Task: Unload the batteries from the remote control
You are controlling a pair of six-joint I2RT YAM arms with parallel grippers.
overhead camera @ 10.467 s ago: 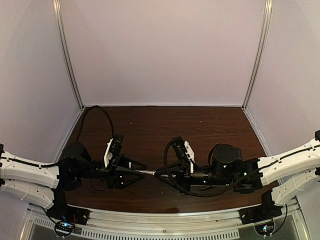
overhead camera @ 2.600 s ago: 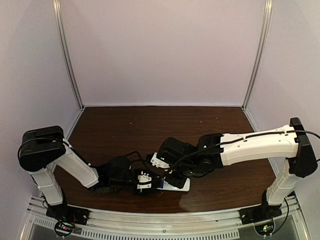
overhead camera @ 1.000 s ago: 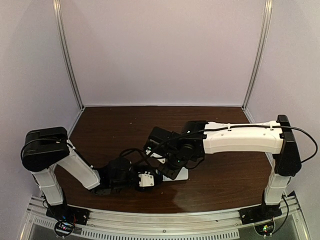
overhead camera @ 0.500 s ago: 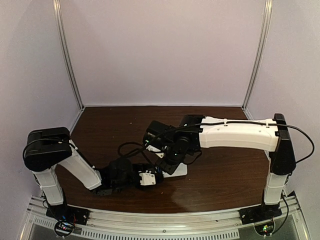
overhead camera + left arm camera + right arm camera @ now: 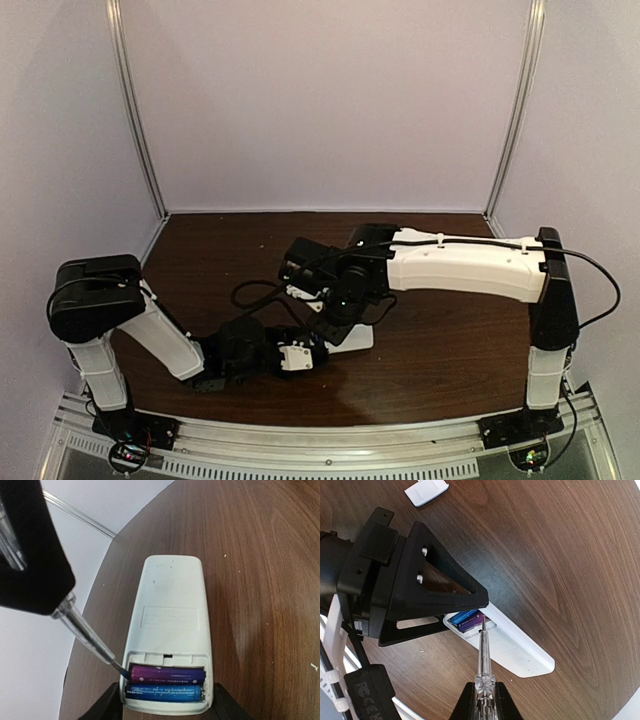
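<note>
The remote control (image 5: 170, 625) lies back up on the table, its compartment open at the near end. Inside lie the batteries side by side, one purple (image 5: 167, 673) and one blue (image 5: 165, 692). My left gripper (image 5: 167, 704) clamps the remote's battery end between its black fingers (image 5: 107, 706). My right gripper (image 5: 483, 700) is shut on a thin clear-handled tool (image 5: 482, 655). The tool's metal tip (image 5: 120, 667) touches the left end of the purple battery. From above, the remote (image 5: 357, 340) shows white to the right of both grippers.
A small white cover piece (image 5: 426, 491) lies loose on the dark wooden table (image 5: 440, 340), beyond the left gripper's body (image 5: 420, 595). Pale walls close the table in at the back and both sides. A metal rail (image 5: 330, 435) runs along the near edge.
The right wrist has shifted back and left above the remote, bringing the tool's tip to the purple battery. The left gripper has kept still on the remote.
</note>
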